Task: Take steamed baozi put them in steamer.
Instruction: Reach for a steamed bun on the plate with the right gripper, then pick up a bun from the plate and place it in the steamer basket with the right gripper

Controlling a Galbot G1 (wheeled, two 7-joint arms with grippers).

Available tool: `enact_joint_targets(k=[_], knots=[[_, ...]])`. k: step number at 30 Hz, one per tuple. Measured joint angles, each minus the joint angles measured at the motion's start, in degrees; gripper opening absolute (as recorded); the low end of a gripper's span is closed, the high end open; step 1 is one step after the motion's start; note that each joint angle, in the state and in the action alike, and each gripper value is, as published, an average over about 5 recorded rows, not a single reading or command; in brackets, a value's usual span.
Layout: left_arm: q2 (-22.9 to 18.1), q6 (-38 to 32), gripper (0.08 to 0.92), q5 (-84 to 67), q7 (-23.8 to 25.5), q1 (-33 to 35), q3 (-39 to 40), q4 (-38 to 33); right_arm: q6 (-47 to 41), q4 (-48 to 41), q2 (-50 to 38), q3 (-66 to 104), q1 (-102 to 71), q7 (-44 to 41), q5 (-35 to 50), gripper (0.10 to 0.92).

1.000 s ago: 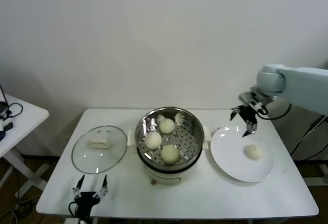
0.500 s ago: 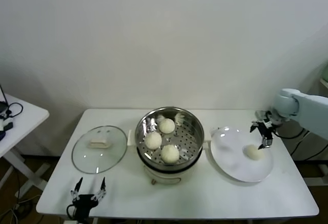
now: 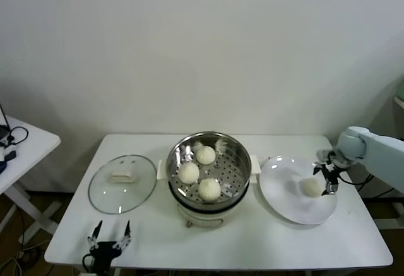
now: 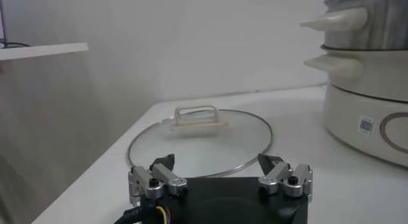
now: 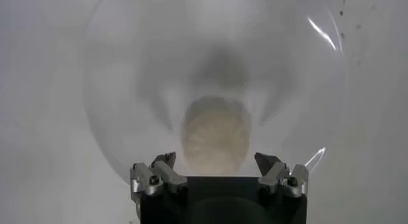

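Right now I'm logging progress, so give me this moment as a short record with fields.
steamer: centre of table, lid off
baozi in steamer: three
baozi on plate: one, not gripped
plate: right of steamer
glass lid: flat on table, left of steamer
right gripper: open, lowered beside the plate's baozi
left gripper: open, idle at the table's near edge
remaining: one baozi to move

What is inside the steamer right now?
Three steamed baozi sit on the perforated floor of the steamer. The near wall hides a strip of floor. A fourth bun remains on the white plate.
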Motion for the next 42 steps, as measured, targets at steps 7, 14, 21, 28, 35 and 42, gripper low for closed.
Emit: enact_joint_targets(k=[7, 14, 21, 28, 35, 42], knots=[[-0.08, 0.00, 0.823, 0.02, -0.04, -0.20, -0.03, 0.18, -0.05, -1.15, 0.92, 2.21, -2.10, 0.21, -0.94, 0.817], [-0.09, 0.01, 0.823, -0.01, -0.05, -0.35, -0.05, 0.32, -0.25, -1.40, 1.41, 3.32, -3.16, 0.14, -1.75, 0.764], [-0.09, 0.06, 0.823, -0.01, -0.08, -0.51, 0.09, 0.39, -0.54, -1.26, 1.77, 3.89, -3.12, 0.18, -2.33, 0.664], [-0.09, 0.08, 0.823, -0.01, -0.11, -0.54, 0.11, 0.33, -1.62, 1.51, 0.66, 0.61, 0.83, -0.38, 0.15, 0.633], [0.03, 0.14, 0.823, -0.04, -0.12, -0.50, 0.36, -0.18, -3.12, 8.86, 0.57, -11.42, 15.46, -1.39, 8.60, 0.626], [0.47, 0.16, 0.823, -0.15, -0.12, 0.21, 0.38, -0.85, -4.94, 18.43, 3.91, -23.30, 34.47, -2.24, 19.43, 0.620]])
